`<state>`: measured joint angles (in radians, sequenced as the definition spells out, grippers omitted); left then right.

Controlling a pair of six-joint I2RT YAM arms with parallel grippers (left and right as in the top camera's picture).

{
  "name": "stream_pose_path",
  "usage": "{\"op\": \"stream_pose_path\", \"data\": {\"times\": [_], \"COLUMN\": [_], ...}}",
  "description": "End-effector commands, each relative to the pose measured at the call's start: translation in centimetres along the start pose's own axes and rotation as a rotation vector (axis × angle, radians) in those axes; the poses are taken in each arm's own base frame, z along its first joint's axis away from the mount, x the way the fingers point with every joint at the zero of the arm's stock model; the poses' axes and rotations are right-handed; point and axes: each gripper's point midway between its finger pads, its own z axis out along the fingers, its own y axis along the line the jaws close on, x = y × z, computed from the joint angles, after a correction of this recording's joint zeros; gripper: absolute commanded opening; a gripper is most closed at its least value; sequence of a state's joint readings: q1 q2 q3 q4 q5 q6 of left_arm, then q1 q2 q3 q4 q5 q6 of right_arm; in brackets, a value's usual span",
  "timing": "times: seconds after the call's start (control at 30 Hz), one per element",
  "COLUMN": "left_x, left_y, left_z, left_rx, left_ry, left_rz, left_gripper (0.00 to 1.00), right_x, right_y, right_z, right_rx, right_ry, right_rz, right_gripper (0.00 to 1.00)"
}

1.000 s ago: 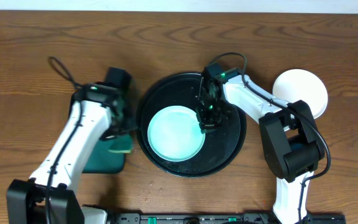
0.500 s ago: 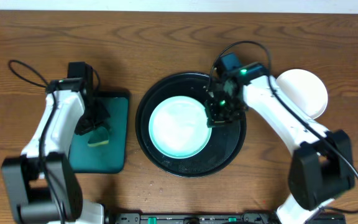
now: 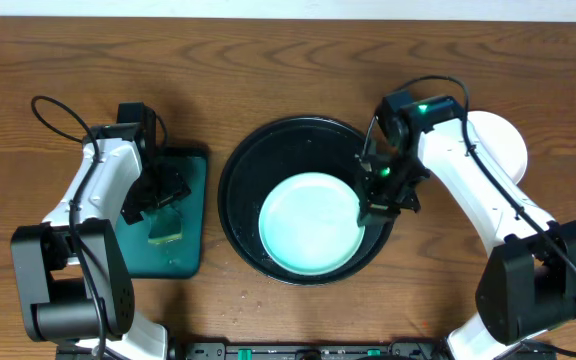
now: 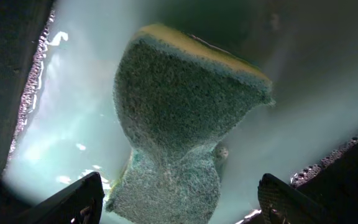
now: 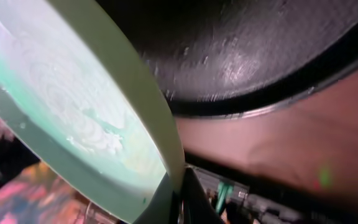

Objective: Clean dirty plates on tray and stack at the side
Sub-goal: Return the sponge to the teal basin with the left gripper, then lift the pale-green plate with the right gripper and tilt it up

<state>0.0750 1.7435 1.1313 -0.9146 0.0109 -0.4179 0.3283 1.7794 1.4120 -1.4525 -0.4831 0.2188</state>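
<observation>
Left end effector (image 3: 158, 195), newly apart, had dropped the sponge (image 3: 165, 226) on the teal tray (image 3: 183, 262). Right end effector (image 3: 376, 200), clamped on the mint plate (image 3: 308, 222), lifted it above the black tray (image 3: 243, 170), probably for stacking.

Wooden table (image 3: 288, 60): black tray (image 3: 288, 150), teal tray (image 3: 173, 262) (left), white plate (image 3: 503, 145)

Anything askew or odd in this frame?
The pale mint-green round plate looks tilted above the large round black tray, its rim pinched by the right end effector, with smears on its face.
</observation>
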Motion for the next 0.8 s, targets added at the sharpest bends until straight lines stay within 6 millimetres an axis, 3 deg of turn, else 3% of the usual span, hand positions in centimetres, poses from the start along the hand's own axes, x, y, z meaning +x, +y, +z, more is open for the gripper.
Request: {"op": "stream_pose_path", "data": {"times": [0.0, 0.17, 0.43, 0.53, 0.67, 0.77], "left_x": [0.3, 0.7, 0.4, 0.0, 0.0, 0.4], "left_y": [-0.2, -1.6, -2.0, -2.0, -1.9, -1.6], "left_z": [-0.1, -0.2, -2.4, -4.5, -7.7, -9.8], "left_rx": [0.017, 0.093, 0.145, 0.18, 0.228, 0.257], "left_ry": [0.01, 0.037, -0.025, -0.092, -0.186, -0.242], "left_rz": [0.006, 0.006, 0.007, 0.008, 0.01, 0.011], "left_gripper": [0.8, 0.8, 0.8, 0.8, 0.81, 0.81], "right_x": [1.7, 2.2, -1.4, -3.5, -6.3, -7.3], "right_y": [2.4, 5.8, 7.0, 5.6, 2.0, 0.0], "right_z": [-0.6, -1.5, -1.9, -1.6, -1.4, -1.6], "right_rx": [-0.152, -0.361, -0.39, -0.286, -0.056, 0.064], "right_ry": [0.049, 0.046, -0.107, -0.176, -0.277, -0.319], "right_rz": [-0.137, -0.264, -0.353, -0.304, -0.205, -0.184], "right_gripper": [0.01, 0.01, 0.01, 0.01, 0.01, 0.02]}}
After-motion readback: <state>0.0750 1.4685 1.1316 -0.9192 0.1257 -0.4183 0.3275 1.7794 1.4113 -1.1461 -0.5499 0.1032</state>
